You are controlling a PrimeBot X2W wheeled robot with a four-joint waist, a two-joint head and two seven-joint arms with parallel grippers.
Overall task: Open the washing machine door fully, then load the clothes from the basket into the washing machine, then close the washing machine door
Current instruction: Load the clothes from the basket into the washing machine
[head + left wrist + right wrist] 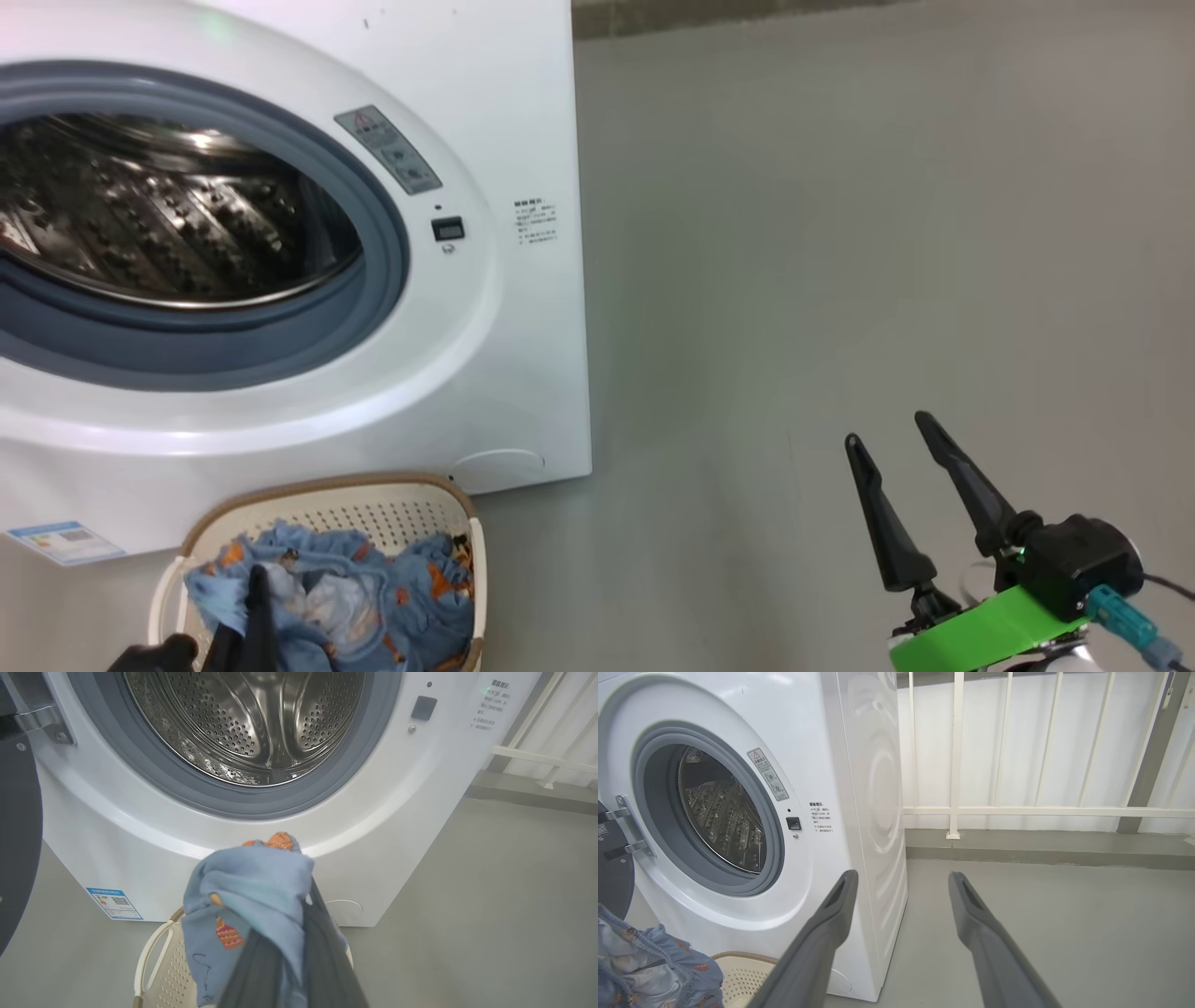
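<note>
While the left end effector (294, 914) pinched the clothes (252, 882) over the basket (373, 509) before the open washer (504, 140), the right end effector (889, 427) stood spread wide, empty, above the floor (840, 233), well apart.

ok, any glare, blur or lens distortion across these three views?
Head view: bright glints on the perforated steel drum. Left wrist view: the light blue patterned garment and the dark fingers sit near the lens, blurred; drum crisp. Right wrist view: white metal railing bars fan outward from the wide angle, pale backdrop nearly washed out.
</note>
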